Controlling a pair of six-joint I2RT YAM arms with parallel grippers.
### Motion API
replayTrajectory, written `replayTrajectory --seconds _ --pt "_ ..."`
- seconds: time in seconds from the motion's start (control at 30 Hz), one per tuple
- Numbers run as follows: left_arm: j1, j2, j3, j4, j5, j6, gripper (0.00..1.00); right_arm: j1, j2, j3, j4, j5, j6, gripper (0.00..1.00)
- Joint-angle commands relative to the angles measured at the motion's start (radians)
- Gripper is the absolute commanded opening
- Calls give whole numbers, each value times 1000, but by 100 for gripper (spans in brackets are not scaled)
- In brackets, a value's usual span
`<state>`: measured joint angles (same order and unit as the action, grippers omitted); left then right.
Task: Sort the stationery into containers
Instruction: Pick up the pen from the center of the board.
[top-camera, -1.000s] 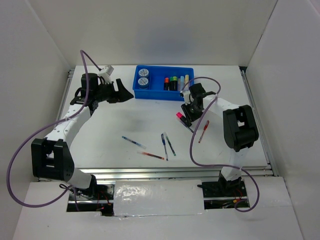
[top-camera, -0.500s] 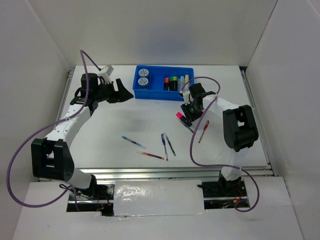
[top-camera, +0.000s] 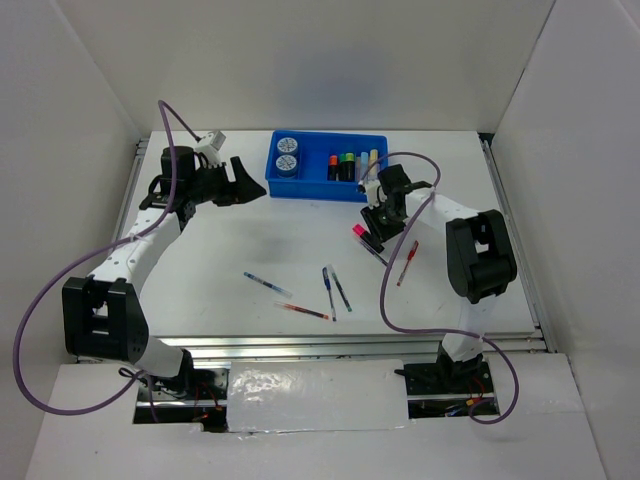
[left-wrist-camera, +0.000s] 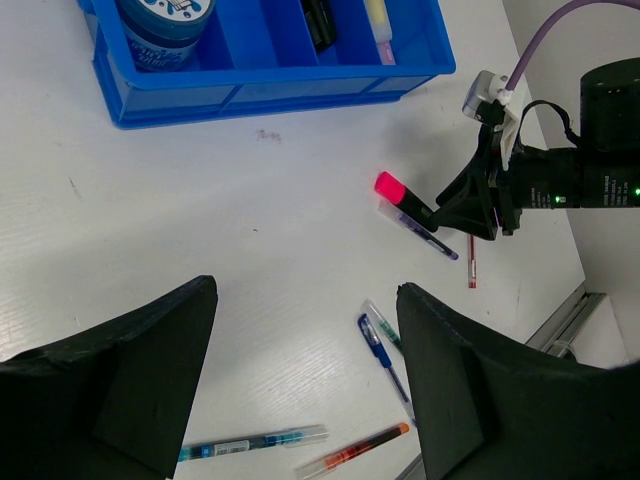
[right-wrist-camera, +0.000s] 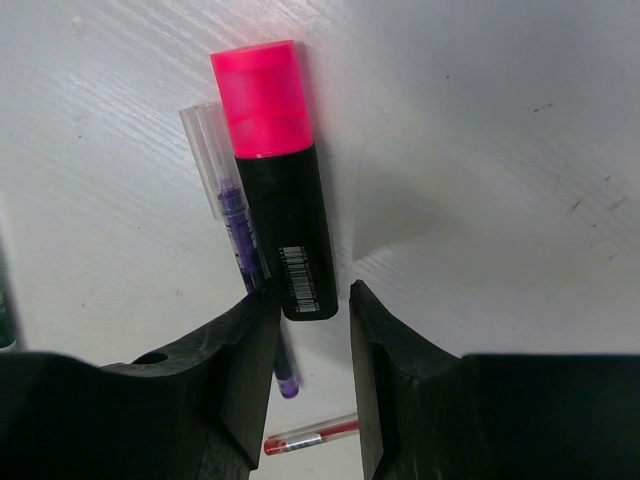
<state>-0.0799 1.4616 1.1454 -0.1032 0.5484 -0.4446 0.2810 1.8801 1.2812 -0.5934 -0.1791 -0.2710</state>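
Observation:
The blue tray (top-camera: 322, 187) stands at the back of the table and holds two round blue tubs with pale lids and several highlighters (top-camera: 350, 165). It also shows in the left wrist view (left-wrist-camera: 270, 90). A pink-capped black highlighter (right-wrist-camera: 275, 170) lies on the table beside a purple pen (right-wrist-camera: 232, 215). My right gripper (right-wrist-camera: 312, 300) straddles its black end, jaws narrowly open, left finger touching, with a small gap on the right. In the top view that gripper (top-camera: 372, 238) sits in front of the tray. My left gripper (top-camera: 248, 182) hovers open and empty left of the tray.
A red pen (top-camera: 407, 262) lies right of the highlighter (top-camera: 358, 232). Two blue pens (top-camera: 327, 290), a teal pen (top-camera: 268, 284) and an orange-red pen (top-camera: 303, 311) lie mid-table. The table's metal front rail (top-camera: 350, 345) runs along the near edge.
Almost nothing. The right gripper and the pink highlighter have shifted very slightly. The left arm has stayed in place.

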Motion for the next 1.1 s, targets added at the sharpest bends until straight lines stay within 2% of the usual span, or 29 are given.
replayTrajectory --seconds 0.0,0.37,0.77,1.07 --pt "6 -40 -1 42 19 -6 84 -3 8 49 -9 12 -16 41" --pt "6 -38 5 39 16 0 84 3 83 127 -98 -2 -40 37" --pt "12 -40 -6 43 18 0 84 15 71 119 -108 -14 -42 43" --pt "14 -46 -9 43 18 -2 84 18 85 119 -132 -16 -50 41"
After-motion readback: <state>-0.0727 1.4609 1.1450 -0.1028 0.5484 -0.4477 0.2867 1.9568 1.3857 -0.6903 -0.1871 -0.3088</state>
